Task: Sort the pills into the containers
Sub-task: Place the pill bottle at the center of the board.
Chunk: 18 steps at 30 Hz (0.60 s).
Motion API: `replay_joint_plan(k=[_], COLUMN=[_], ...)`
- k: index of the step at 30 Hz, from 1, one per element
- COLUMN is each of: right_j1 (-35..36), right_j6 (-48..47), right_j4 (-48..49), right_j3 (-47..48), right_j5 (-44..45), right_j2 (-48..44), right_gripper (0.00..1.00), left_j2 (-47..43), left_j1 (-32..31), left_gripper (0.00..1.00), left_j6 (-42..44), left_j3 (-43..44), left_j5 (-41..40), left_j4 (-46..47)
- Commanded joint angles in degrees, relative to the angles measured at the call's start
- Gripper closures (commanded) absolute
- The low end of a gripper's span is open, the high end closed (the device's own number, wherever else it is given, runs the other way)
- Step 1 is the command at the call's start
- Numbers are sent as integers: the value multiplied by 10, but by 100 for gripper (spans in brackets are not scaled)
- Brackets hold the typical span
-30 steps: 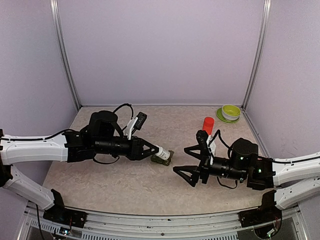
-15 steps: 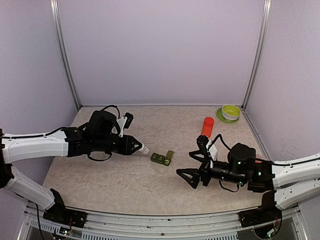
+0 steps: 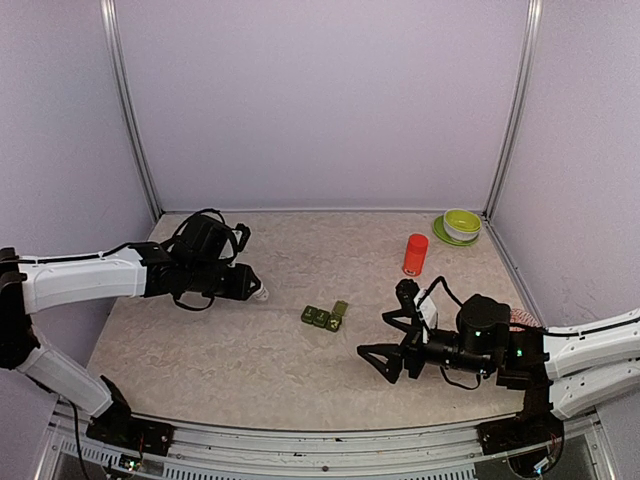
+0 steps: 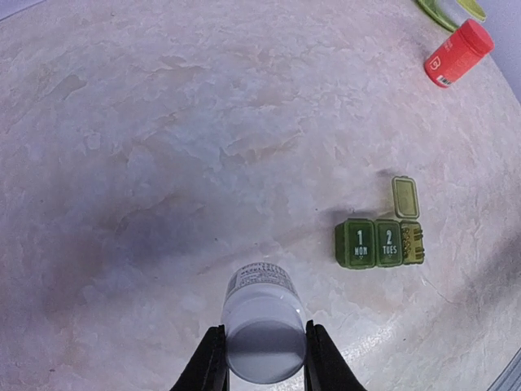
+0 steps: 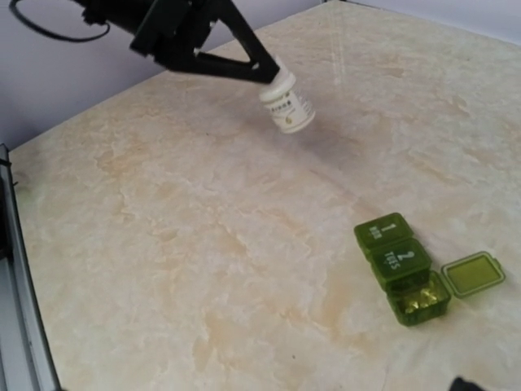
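Left gripper, left of centre: fingers clamped on small white plastic bottle. Dark-green three-box container strip lies mid-scene on beige marbled table; right-end lid open, yellowish pills inside. Right gripper, near right: fingers spread wide, empty.
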Motion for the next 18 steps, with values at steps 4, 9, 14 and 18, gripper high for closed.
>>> replay_joint_plan(k=[4, 9, 14, 18], right_j1=[-1, -1, -2, -1], right_j6=[9, 8, 9, 13], right_j4=[24, 25, 22, 18], right_j3=[-7, -7, -7, -10], right_j5=[-3, -4, -7, -7], right_j2=[5, 7, 7, 2], right_gripper=[0, 0, 0, 0], left_j2=[32, 79, 113, 127], left_j1=[60, 76, 88, 92], left_gripper=[97, 97, 97, 93], left_j6=[32, 39, 41, 43], left_j3=[22, 28, 36, 41], left_j5=[-52, -79, -57, -41], left_j4=[-30, -29, -20, -18])
